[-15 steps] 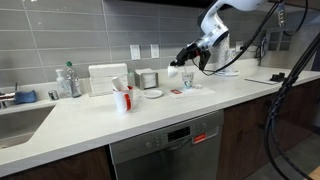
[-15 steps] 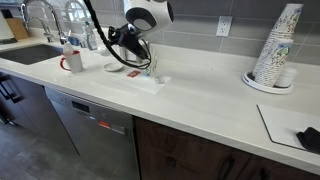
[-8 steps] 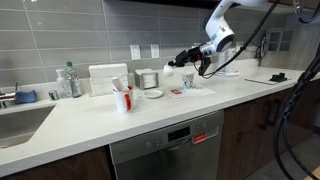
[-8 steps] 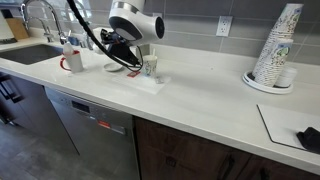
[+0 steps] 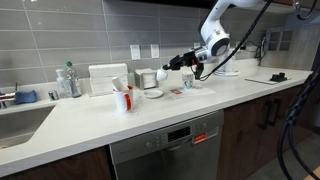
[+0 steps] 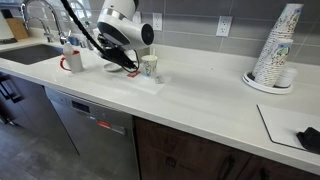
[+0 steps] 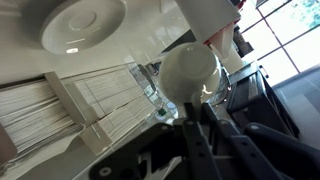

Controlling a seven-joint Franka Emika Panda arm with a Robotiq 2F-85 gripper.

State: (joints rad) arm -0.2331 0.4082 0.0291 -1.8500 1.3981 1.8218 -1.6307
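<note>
Swinging away from the cup (image 6: 150,66), the gripper (image 5: 168,67) stays clenched.

The gripper (image 5: 168,68) holds a small white cup (image 7: 190,70) at its tip, and the arm (image 5: 215,20) is cut off at upper right.

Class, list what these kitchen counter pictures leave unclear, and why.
1. Sink: cut off by frame edge in an exterior view.
2. Bottle label: too small.
</note>
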